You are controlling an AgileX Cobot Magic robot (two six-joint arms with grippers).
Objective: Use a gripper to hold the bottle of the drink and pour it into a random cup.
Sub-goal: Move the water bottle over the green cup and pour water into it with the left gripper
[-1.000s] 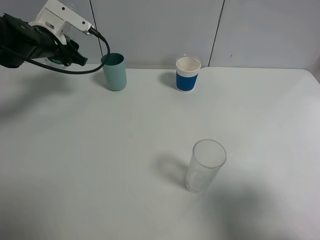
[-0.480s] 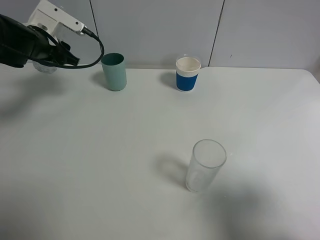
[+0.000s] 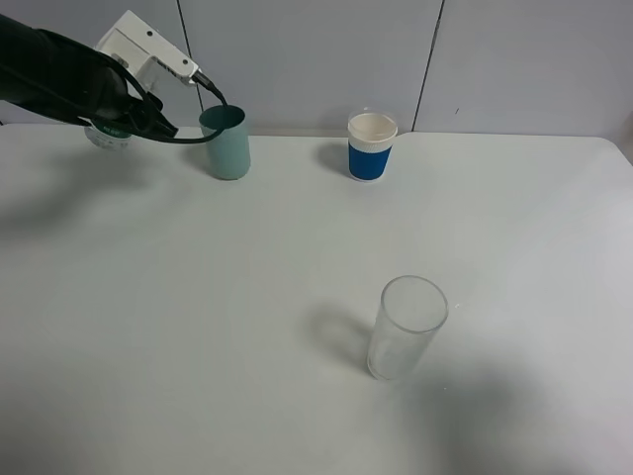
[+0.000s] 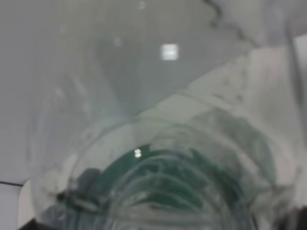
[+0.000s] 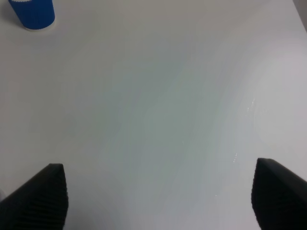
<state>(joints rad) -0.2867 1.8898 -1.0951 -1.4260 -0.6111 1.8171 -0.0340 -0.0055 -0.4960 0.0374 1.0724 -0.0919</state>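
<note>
At the far left of the bench [image 3: 297,247], the left pincer [image 3: 121,121] clenches the bottle [image 3: 103,136] just beside the teal cup [image 3: 227,143]. Grasping seems done and pouring is not yet done. The right pincer [image 5: 158,201] is released, empty.

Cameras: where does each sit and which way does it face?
Exterior high: mounted high, looks down on white table, teal tumbler, clear tall glass; left arm shows.
Left wrist: close on clear green-labelled plastic bottle; jaws hidden.
Right wrist: faces down at table; open right gripper shows.
Shared: white blue-sleeved cup, exterior and right wrist.
</note>
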